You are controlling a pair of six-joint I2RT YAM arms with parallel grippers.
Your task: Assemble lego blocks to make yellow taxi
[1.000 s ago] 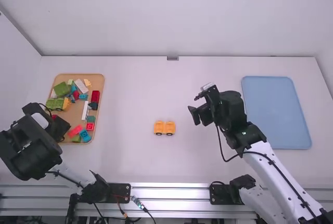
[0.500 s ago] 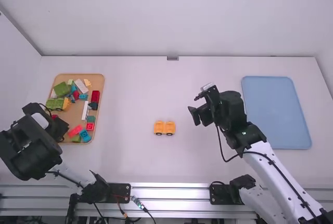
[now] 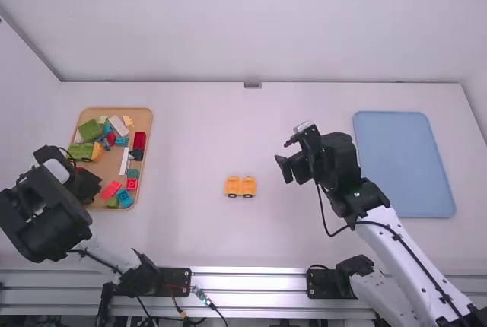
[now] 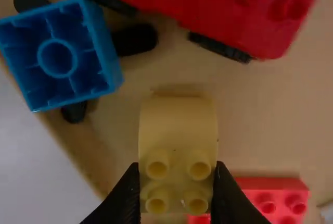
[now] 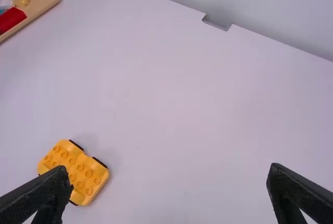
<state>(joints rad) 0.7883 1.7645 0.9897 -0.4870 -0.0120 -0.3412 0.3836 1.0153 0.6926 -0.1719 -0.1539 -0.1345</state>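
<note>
Two pincers are mine: the left pincer (image 3: pixel 89 188) grasps a yellow block (image 4: pixel 178 125) over the tan tray (image 3: pixel 150 137), while the right pincer (image 3: pixel 286 156) is spread above the white desk (image 3: pixel 190 144). Between them, the wheeled yellow base (image 3: pixel 240 186) sits on the desk. Rightward lies a blue tray (image 3: pixel 403 163); a pale wall (image 3: pixel 251 23) rises behind.

No text, label, brand, number or sign can be read
</note>
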